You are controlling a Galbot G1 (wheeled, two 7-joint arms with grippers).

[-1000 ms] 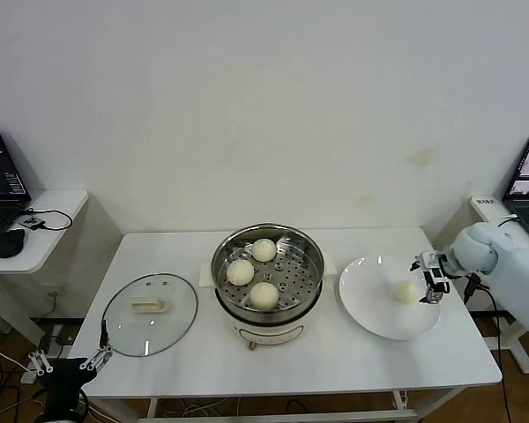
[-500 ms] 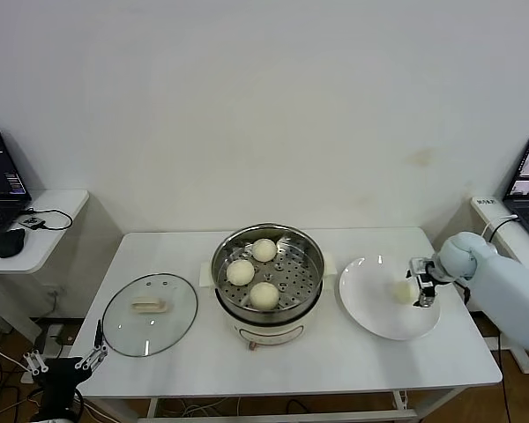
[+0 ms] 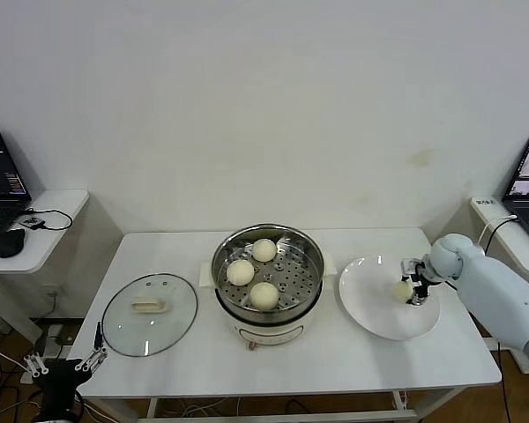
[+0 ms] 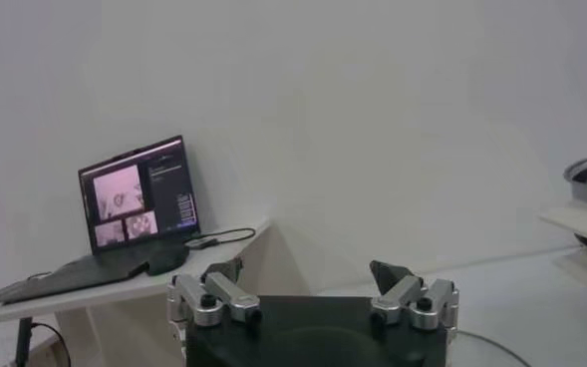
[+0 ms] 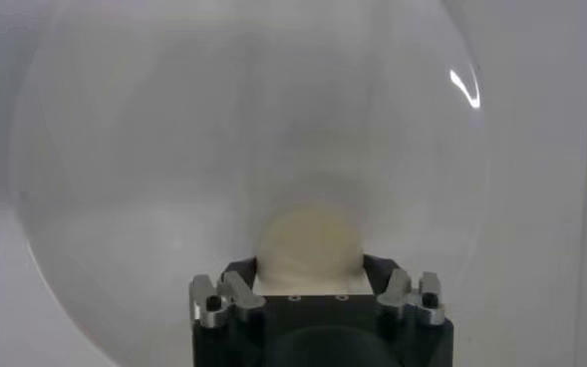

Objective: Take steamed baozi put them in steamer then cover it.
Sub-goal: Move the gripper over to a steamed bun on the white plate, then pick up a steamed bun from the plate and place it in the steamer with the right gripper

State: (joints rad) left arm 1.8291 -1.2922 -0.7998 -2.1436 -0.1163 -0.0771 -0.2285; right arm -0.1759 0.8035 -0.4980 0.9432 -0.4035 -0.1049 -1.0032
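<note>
Since a second ago my right gripper (image 3: 407,291) has slid left across the white plate (image 3: 370,308) and reached the last steamed baozi (image 3: 402,289); my left gripper (image 3: 66,363) has barely moved, still held up beside the near-left corner of the table (image 3: 335,361). In the right wrist view my right fingers (image 5: 241,284) sit on either side of that bun (image 5: 308,244), closing but not yet pinching it while it rests on the plate, toward the plate's right side. My left gripper's fingers (image 4: 218,296) stand spread wide apart with nothing between them, held idle above the height of the table top.

Three more baozi lie on the perforated tray inside the steamer (image 3: 225,282), which stands at the middle of the table: one at the far side (image 3: 264,250), one to the left (image 3: 240,272), one at the near side (image 3: 264,295). The glass cover (image 3: 150,315) lies flat on the table left of the steamer, handle up, well apart from my left gripper.
</note>
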